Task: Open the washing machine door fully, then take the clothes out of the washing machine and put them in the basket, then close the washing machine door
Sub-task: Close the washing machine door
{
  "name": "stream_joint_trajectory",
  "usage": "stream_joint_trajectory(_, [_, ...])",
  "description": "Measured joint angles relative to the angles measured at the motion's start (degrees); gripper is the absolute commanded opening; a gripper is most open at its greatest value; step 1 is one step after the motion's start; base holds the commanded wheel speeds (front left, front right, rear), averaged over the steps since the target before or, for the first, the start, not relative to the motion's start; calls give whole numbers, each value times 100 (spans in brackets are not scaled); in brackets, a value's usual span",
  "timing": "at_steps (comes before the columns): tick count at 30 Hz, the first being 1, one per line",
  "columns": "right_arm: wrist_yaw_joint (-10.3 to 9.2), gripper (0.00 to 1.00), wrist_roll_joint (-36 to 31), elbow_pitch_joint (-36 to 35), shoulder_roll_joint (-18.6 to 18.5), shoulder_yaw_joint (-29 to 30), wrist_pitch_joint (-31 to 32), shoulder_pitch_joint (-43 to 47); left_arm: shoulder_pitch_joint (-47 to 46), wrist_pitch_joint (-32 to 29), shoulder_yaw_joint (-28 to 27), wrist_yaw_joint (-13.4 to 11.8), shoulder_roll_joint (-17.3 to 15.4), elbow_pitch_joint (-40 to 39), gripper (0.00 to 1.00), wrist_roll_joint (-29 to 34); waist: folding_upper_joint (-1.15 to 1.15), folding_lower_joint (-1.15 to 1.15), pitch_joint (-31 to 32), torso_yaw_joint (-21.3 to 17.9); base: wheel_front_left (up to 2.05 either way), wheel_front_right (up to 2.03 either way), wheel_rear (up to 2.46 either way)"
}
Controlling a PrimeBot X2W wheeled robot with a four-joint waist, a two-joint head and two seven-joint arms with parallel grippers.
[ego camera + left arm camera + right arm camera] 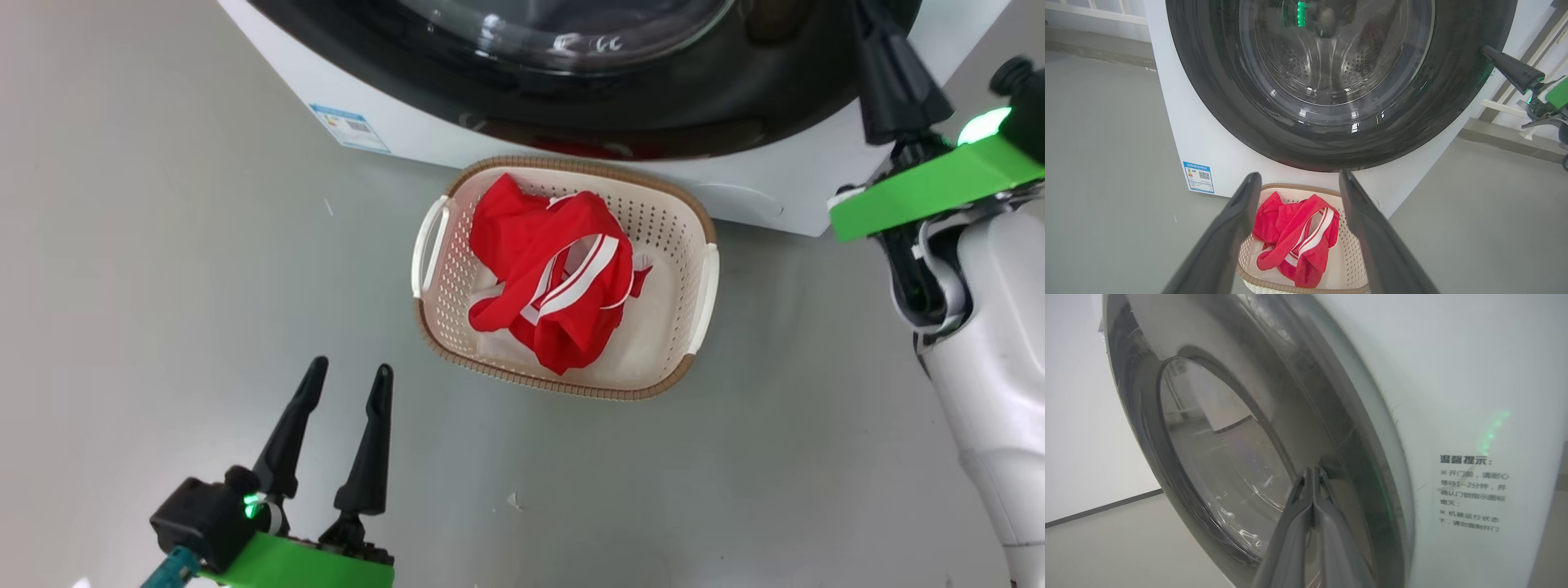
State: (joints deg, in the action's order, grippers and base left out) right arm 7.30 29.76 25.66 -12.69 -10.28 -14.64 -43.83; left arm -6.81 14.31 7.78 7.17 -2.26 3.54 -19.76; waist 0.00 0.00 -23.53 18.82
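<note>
At the lower left of the head view the left gripper [351, 369] is held low over the grey floor [163, 245], its two fingers spread wide with nothing between them; it is judged to be kept there out of the way, since its part of the work seems done. In the middle of the frame the basket [563, 390] is set just in front of the washing machine [408, 126], probably so that the way from machine to basket is short. The clothes [555, 278] are lying crumpled inside it, with the white stripes turned upward. Above it the washing machine door [653, 106] is seen with its black rim against the white front, so it is taken to be shut or nearly shut. At the upper right the right gripper [1312, 470] is raised to the edge of the door. In the head view its fingertips are cut off by the top edge, but the right wrist view gives what is missing: the fingers are pressed together, nothing is held, and the tips appear to touch the glossy rim, as for a push. In the left wrist view the drum [1327, 61] is shown through the door, and no garment can be made out in it
</note>
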Motion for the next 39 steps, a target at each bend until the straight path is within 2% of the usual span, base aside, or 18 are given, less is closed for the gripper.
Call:
stream_joint_trajectory(3, [49, 0, -68, -15, 35, 88, -4, -57, -70, 0, 7, 0, 1, -7, 100, 0, 0, 0, -71, 22, 0, 0, 0])
stream_joint_trajectory(16, [46, 0, -140, -8, 118, 104, -1, -148, -155, 0, 34, 0, 3, 22, 100, 0, 0, 0, -104, -18, 0, 0, 0])
stream_joint_trajectory(24, [25, 0, -137, -162, 67, -163, -4, 515, -132, 0, -53, 0, 4, 153, 100, 69, 0, 0, 132, -181, 0, 0, 0])
stream_joint_trajectory(25, [25, 7, -136, -181, 68, -185, -4, 648, -122, 0, -73, 0, 4, 174, 100, 92, 0, 0, 171, -210, 0, 0, 0])
stream_joint_trajectory(26, [25, 19, -136, -204, 67, -196, -4, 770, -114, 0, -90, 0, 4, 199, 100, 129, 0, 0, 212, -239, 0, 0, 0])
stream_joint_trajectory(27, [25, 25, -135, -237, 64, -208, -4, 888, -100, 0, -111, 0, 5, 220, 100, 160, 0, 0, 253, -272, 0, 0, 0])
stream_joint_trajectory(29, [25, 100, -135, -314, 65, -230, -4, 1112, -41, 0, -170, 0, 4, 253, 100, 224, 0, 0, 339, -344, 0, 0, 0])
stream_joint_trajectory(39, [25, 100, -135, -636, 82, -214, -4, 2194, 306, 0, -516, 0, 1, 403, 100, 519, 0, 0, 787, -799, 0, 0, 0])
